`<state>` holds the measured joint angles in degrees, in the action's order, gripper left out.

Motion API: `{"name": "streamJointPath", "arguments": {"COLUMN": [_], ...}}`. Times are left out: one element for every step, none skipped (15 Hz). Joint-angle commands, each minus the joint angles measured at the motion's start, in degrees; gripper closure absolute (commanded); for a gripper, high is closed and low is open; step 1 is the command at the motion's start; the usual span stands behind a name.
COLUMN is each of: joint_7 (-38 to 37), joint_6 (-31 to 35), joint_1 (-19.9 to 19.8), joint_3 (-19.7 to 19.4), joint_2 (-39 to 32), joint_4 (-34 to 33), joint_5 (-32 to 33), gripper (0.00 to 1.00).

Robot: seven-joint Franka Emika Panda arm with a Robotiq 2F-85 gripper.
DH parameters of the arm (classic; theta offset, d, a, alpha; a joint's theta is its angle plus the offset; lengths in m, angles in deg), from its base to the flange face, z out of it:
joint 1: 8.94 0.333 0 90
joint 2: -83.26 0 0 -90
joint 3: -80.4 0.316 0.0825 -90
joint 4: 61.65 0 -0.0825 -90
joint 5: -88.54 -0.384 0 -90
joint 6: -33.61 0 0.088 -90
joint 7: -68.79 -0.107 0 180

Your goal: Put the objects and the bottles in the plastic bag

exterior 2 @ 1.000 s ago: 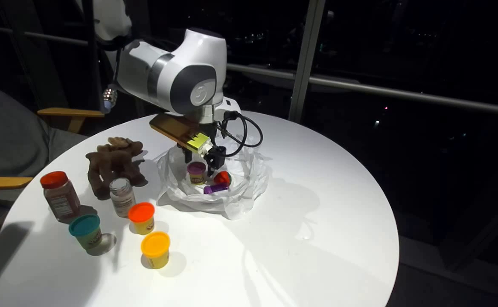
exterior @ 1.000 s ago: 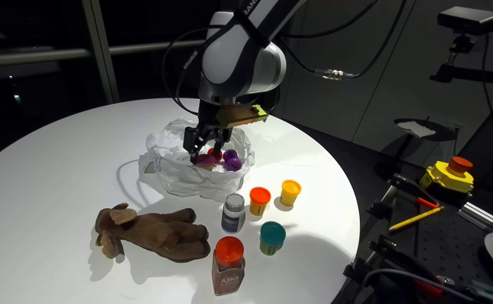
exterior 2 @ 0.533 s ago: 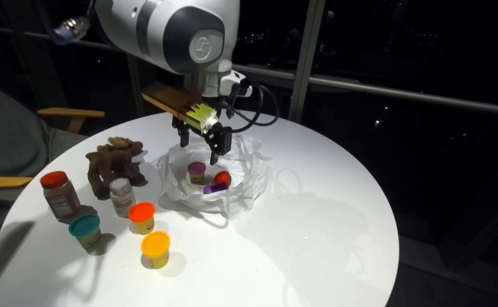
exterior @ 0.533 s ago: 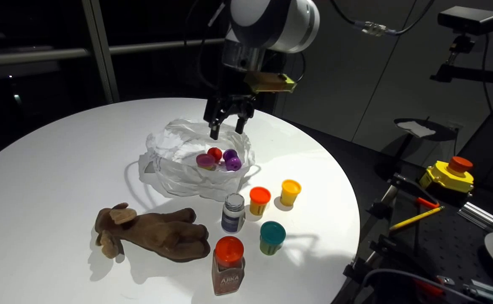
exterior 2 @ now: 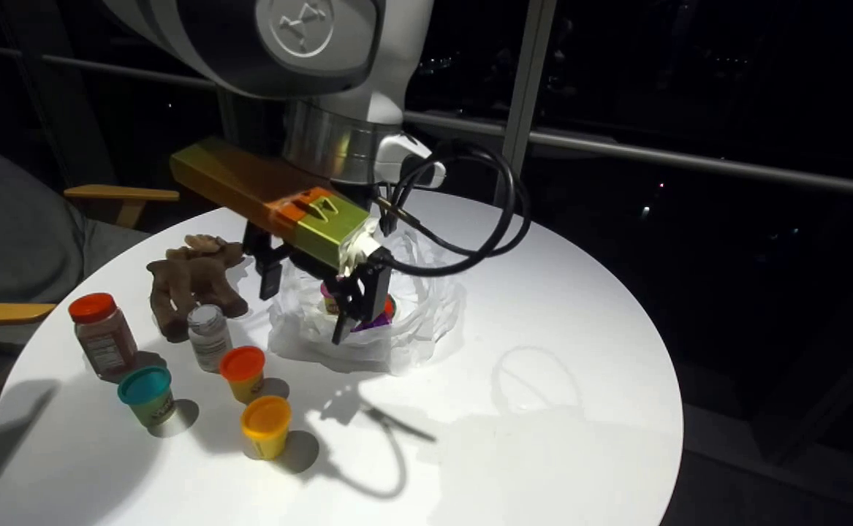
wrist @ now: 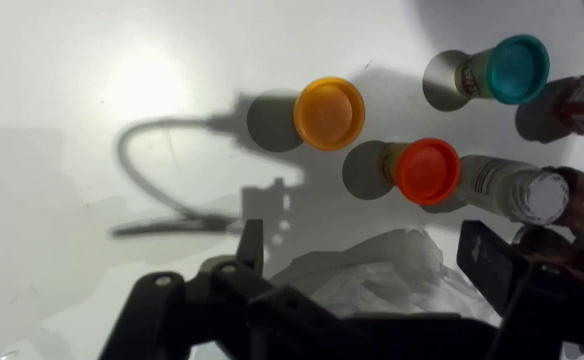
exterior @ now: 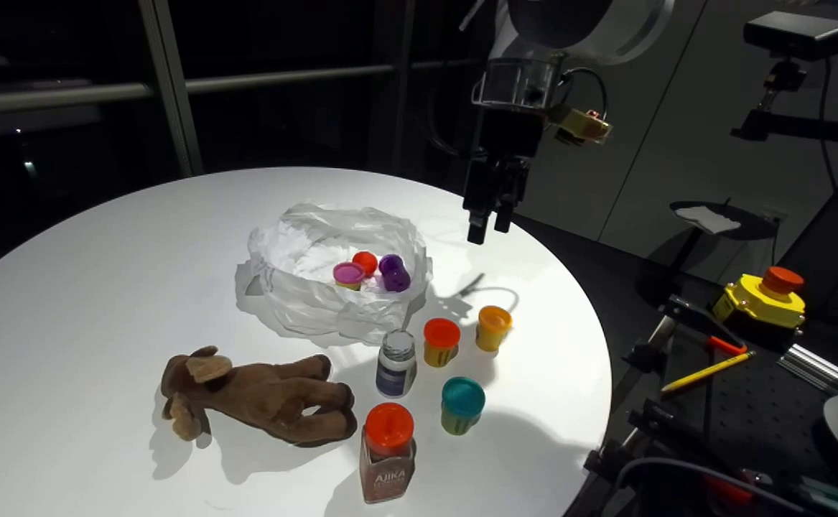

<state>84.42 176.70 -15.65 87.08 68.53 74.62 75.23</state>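
Observation:
My gripper (wrist: 365,237) hangs above the table with its jaws wide apart and nothing between them; the bag's edge shows below, in the wrist view. The crumpled white plastic bag (exterior: 311,305) lies open, holding a pink-lidded cup (exterior: 349,273), a red piece (exterior: 365,263) and purple pieces (exterior: 395,277). Outside it stand a yellow-orange cup (wrist: 329,114), a red-lidded cup (wrist: 428,171) and a teal-lidded cup (wrist: 517,70). Both bottles are upright: a pale one (exterior: 396,373) and a brown one with a red-orange cap (exterior: 388,459). A brown plush toy (exterior: 268,398) lies beside them.
Everything rests on a round white table (exterior: 103,287). The pale bottle and the red-lidded cup stand close together near the bag's edge. Past the table are a stand with a yellow emergency-stop box (exterior: 760,305) and a wooden-armed chair (exterior 2: 119,193).
From down in the bag beside the pink-lidded cup, my gripper has risen, leaving that cup inside. It has then moved across toward the yellow-orange and red-lidded cups.

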Motion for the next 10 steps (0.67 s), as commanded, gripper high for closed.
{"name": "streamJointPath", "arguments": {"joint_7": [6.3, 6.88, 7.0, 6.7, 6.32, 6.46, 6.3, 5.81, 5.41, 5.48], "joint_6": [2.69, 4.15, 5.57, 7.58, 9.98, 12.2, 15.2, 18.86, 21.74, 24.59], "joint_1": [0.3, 0.6, 0.99, 1.32, 1.55, 1.48, 1.54, 1.59, 1.34, 0.59], "joint_3": [0.35, 0.35, 0.44, 0.37, 0.41, 0.88, 1.3, 1.77, 2.29, 3.44], "joint_2": [2.56, 1.99, 1.39, 0.63, -0.45, -1.03, -1.67, -2.74, -3.9, -4.95], "joint_4": [6.82, 8.03, 9.16, 10.18, 10.9, 11.74, 12.56, 12.93, 13.14, 13.22], "joint_5": [-2.61, -2.74, -2.66, -2.17, -1.82, -2.32, -2.36, -2.12, -1.7, -2.08], "gripper": [0.0, 0.0, 0.0, 0.0, 0.0, 0.0, 0.0, 0.0, 0.0, 0.0]}}
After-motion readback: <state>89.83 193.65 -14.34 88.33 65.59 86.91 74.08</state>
